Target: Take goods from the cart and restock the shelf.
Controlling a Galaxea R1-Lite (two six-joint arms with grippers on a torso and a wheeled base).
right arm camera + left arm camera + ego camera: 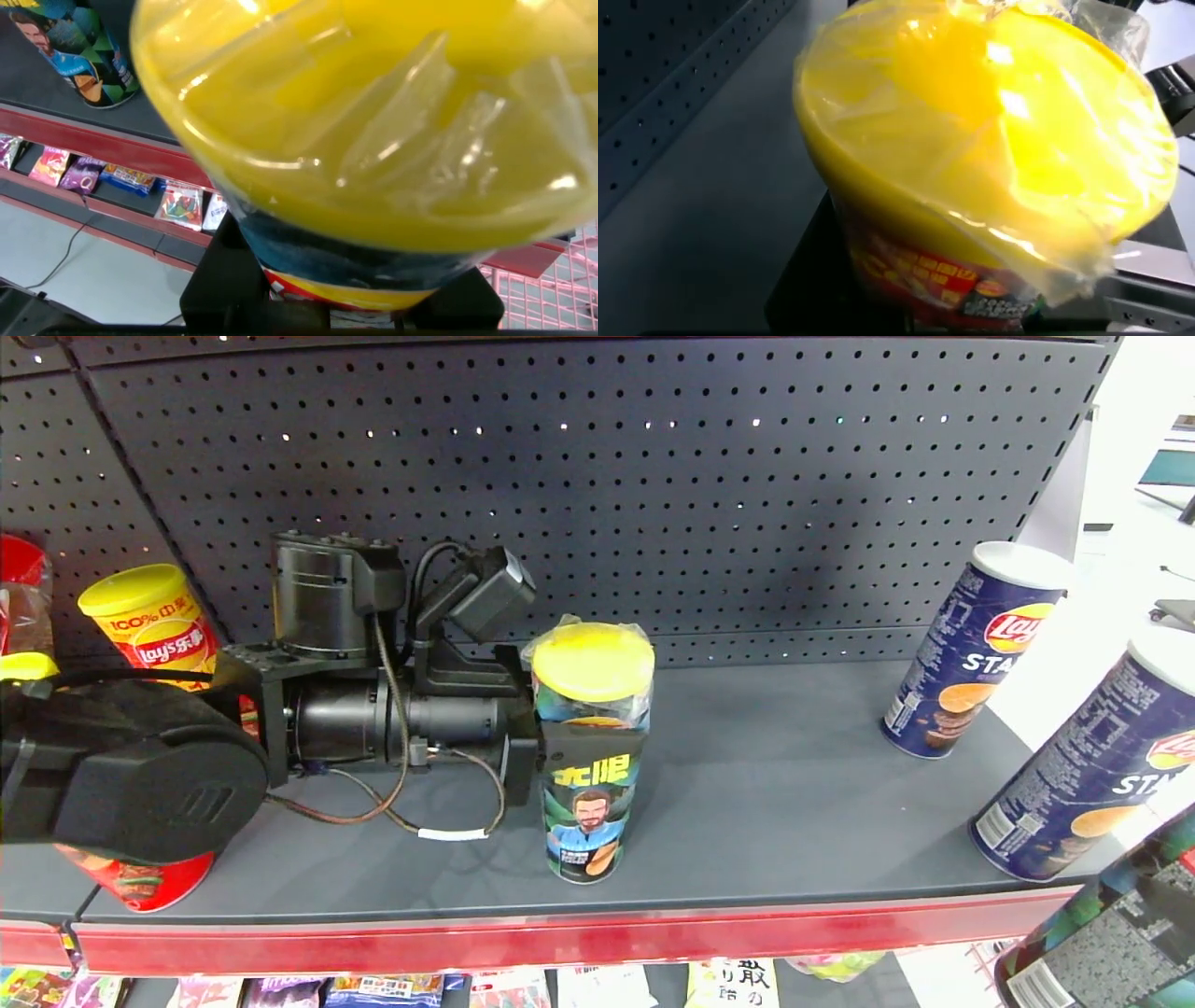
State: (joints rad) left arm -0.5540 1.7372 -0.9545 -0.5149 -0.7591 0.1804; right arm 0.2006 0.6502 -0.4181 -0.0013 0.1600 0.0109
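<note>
Left gripper, head view: left gripper (590, 747) is clamped on the green can (588, 812). 1 black finger pad lies flat across the label just below the lid, and the jaws stand only as far apart as the can is wide.
Green can, head view: upright with its yellow lid up, base on the grey shelf (775, 803), about mid-shelf and near the front.
Left arm, head view: lies level over the shelf from the left, wrist toward the green can.
Neighbours, head view: a yellow-lidded can (159, 616) stands behind the arm by the pegboard (653, 476). A red can (140, 882) is partly hidden under the arm. 2 more stand at the right, the rear blue can (971, 649) and the front blue can (1092, 765), both well apart from the green can.
Second can, head view: second can (1102, 933) is at the lower right, off the shelf and in front of the red edge strip (560, 938).
Left wrist view: the lid is wrapped in clear film, with a black finger (808, 289) against the can's wall and the shelf beneath.
Right gripper, right wrist view: right gripper (341, 294) is closed around the second can, black fingers on 2 sides of its wall below a film-wrapped yellow lid.
Surroundings, right wrist view: the green can stands farther off on the shelf. Snack packets (177, 201) lie on a lower level, and a pink wire grid (551, 299) is beside the gripper.
</note>
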